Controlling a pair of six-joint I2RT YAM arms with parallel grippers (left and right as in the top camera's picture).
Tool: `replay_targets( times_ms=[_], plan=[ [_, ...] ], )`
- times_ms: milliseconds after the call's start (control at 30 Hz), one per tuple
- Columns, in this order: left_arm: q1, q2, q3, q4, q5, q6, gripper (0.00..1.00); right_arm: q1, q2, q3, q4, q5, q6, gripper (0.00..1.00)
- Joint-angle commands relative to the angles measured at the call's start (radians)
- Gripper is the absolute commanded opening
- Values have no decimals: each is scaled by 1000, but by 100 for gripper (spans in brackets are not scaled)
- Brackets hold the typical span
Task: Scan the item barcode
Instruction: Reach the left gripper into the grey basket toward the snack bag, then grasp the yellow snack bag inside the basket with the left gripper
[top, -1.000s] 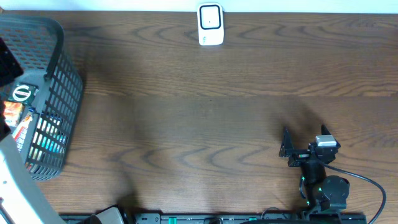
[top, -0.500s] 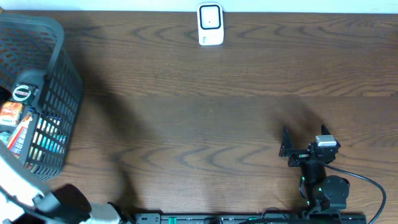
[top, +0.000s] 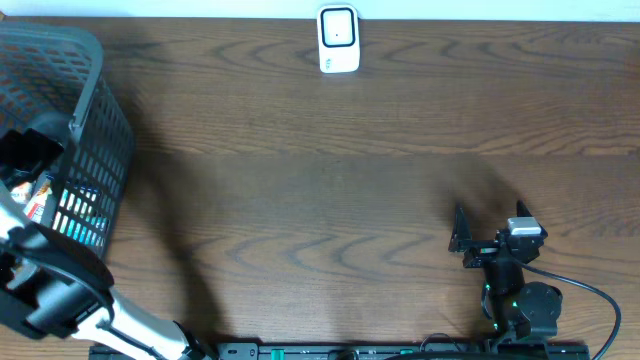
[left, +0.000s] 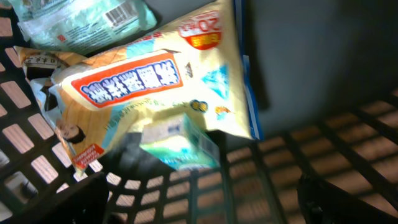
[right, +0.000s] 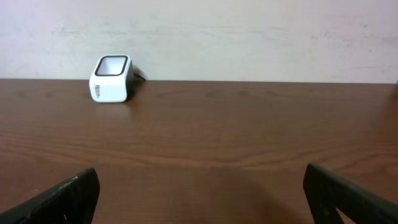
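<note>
1. In the overhead view the left gripper itself is hard to make out: the left arm (top: 60, 290) reaches from the near left corner into the dark basket (top: 105, 160), and only a black block shows above the rim.
2. The basket is cut off by the left edge of the overhead view. Through its mesh wall only scraps of red, white and cyan packaging can be seen.
3. In the left wrist view the left gripper (left: 199, 202) shows only as two dark fingers in the lower corners – the tips are blurred. They stand wide apart, open, with nothing between them and touching no item.
4. Just beyond these fingers, on the basket floor, lies a yellow snack bag (left: 155, 93) with an orange label. Its print is too blurred to read.
5. A small carton (left: 180, 143), green and white, lies against the near edge of the bag.
6. A pale green packet (left: 81, 18) with a barcode is cut off at the far left corner of this view.
7. The right gripper (top: 456, 232) sits at the near right of the table (top: 330, 190), its jaws open and empty, pointing to the far edge. A black cable (top: 590, 295) runs off behind it.
8. The white scanner (top: 339, 40) stands at the far edge of the table, in the middle – well apart from the basket and from both grippers.
9. In the right wrist view the scanner (right: 111, 78) is far left, before a pale wall (right: 249, 37).
</note>
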Motion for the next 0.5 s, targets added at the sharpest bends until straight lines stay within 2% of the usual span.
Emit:
replay_targets(
  times_ms=[0,300,467],
  plan=[
    [-14,85,-2,-6,-145,-62,95,-5,-5,-2,-3,0,11,99],
    [-47,287,-3,8,-206,-94,95,-5,-5,-2,-3,0,11,99],
    [-57,343,-3,40,-226,-94,95,-5,-5,-2,-3,0,11,99]
  ],
)
